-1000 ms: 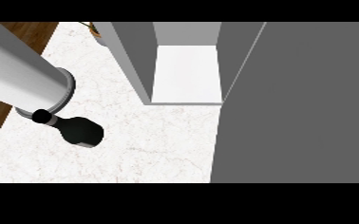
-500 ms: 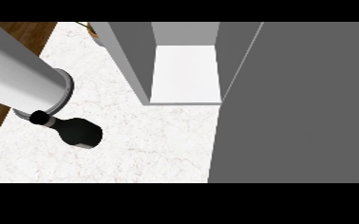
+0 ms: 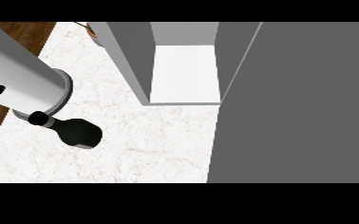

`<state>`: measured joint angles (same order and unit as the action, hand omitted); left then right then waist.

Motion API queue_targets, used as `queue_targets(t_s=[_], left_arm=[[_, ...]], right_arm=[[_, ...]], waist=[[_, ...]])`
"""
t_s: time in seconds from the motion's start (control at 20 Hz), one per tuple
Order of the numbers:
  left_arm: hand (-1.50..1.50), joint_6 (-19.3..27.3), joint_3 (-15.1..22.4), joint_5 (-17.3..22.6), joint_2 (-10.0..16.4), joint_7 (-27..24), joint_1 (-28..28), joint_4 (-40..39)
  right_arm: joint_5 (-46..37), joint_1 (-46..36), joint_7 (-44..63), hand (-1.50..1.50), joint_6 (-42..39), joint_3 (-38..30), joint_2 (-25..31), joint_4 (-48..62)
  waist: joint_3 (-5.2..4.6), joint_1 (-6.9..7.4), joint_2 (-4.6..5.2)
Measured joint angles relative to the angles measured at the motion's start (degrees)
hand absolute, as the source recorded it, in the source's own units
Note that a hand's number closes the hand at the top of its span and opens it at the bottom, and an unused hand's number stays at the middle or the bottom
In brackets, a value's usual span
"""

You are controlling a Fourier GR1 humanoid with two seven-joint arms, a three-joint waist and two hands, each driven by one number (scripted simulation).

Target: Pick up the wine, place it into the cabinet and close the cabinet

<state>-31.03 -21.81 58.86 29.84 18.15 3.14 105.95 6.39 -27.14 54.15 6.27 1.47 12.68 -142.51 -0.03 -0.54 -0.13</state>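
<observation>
Only a black fingertip is shown at the left edge of the head view, so the fingers' state cannot be told. A grey cylindrical object is seen, standing at the left edge of the white counter (image 3: 140, 147). The wine bottle (image 3: 79, 133) is found on the counter near that left edge, its neck turned toward the cylindrical object's base; whether the two touch cannot be told. The cabinet (image 3: 129, 61) is set at the counter's far edge, well apart from the bottle, with its door (image 3: 294, 104) swung open
</observation>
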Motion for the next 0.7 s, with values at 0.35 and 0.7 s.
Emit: queue_targets(t_s=[0.35,0.7], left_arm=[[-1.50,-1.7,1.1,-7.1,-2.5,-1.8,-2.7,-4.5],[-1.50,-6.8,0.9,-14.2,-5.0,-5.7,-2.3,-10.5]], right_arm=[[0.1,-2.7,1.8,-1.50,0.2,-1.8,1.0,-0.1],[-0.2,-5.1,3.4,-1.50,0.8,-1.4,1.1,0.1]], waist=[[0.01,0.02,-0.01],[-0.01,0.12,-0.01]])
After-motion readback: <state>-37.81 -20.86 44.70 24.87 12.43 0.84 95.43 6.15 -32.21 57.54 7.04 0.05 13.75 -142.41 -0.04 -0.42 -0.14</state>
